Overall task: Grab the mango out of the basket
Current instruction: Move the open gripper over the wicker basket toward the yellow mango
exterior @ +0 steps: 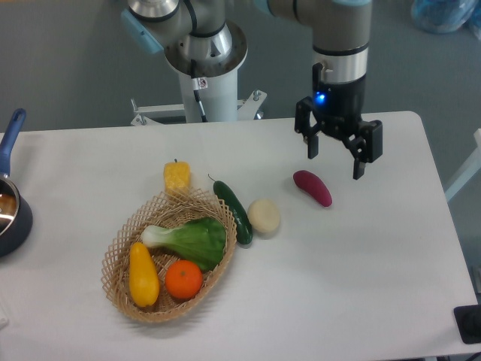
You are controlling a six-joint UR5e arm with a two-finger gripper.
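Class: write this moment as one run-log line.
gripper: open, empty, above table | mango: in basket, untouched | step: approach pending

At the frame's left edge a dark blue pot (10, 214) is cut off; a black object (470, 323) is clipped at lower right, and a blue bag (447, 15) at upper right.
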